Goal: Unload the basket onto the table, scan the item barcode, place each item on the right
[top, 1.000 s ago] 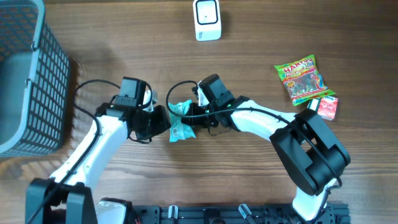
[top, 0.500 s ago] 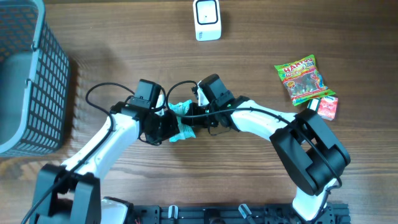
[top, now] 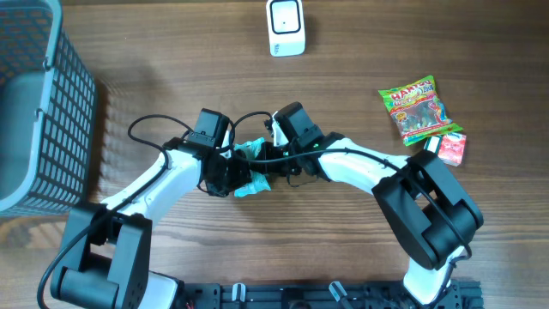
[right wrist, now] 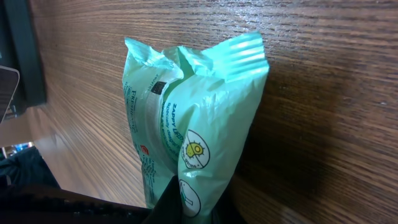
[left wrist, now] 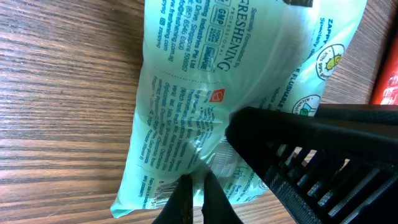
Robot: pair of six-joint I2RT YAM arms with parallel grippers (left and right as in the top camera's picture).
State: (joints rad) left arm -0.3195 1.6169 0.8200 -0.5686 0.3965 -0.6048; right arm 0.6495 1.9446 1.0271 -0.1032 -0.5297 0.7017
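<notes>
Two wrist views show print on packet (unreadable overhead).

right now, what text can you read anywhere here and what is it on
"FRESHENING": on the green packet
"GMP": same packet
"FLUSHABLE": same packet
Packet's fine print, candy bag and red box: too small or blurred to read

Body: left arm and right arm have white tubular links and black joint housings. Thin black cables loop off each wrist. The left gripper and right gripper have black fingers.
</notes>
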